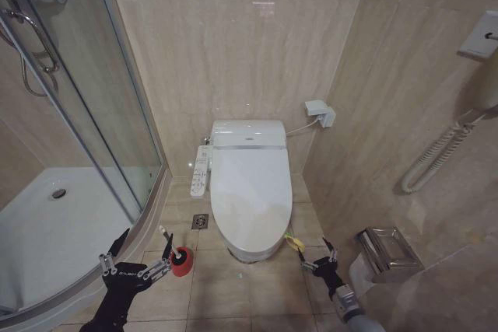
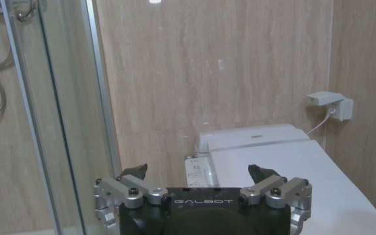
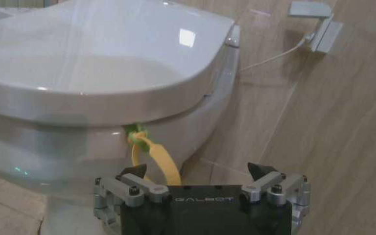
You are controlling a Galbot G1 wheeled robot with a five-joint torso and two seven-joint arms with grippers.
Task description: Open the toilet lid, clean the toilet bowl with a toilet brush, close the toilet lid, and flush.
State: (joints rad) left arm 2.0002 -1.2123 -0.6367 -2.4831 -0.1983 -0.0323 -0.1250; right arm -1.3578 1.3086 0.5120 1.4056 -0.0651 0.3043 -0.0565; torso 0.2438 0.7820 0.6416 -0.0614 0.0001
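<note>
Left tool (image 1: 136, 258) hovers low beside the shower base, fingers spread wide, empty. Just past it the toilet brush (image 1: 168, 240) stands in its red holder cup (image 1: 181, 262) on the floor. Centre: toilet lid (image 1: 250, 196) down flat over the toilet bowl (image 3: 57, 142). Right tool (image 1: 319, 256), fingers apart, sits right at the yellow-green band (image 3: 152, 154).

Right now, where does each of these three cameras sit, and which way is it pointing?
Head view: on the robot's head, looking down at the closed toilet lid; left claw and right claw show low.
Left wrist view: on the left arm, facing the wall and lid; the open left claw shows.
Right wrist view: on the right arm, low beside the toilet bowl; the open right claw shows.
Shared: all three show the lid.
</note>
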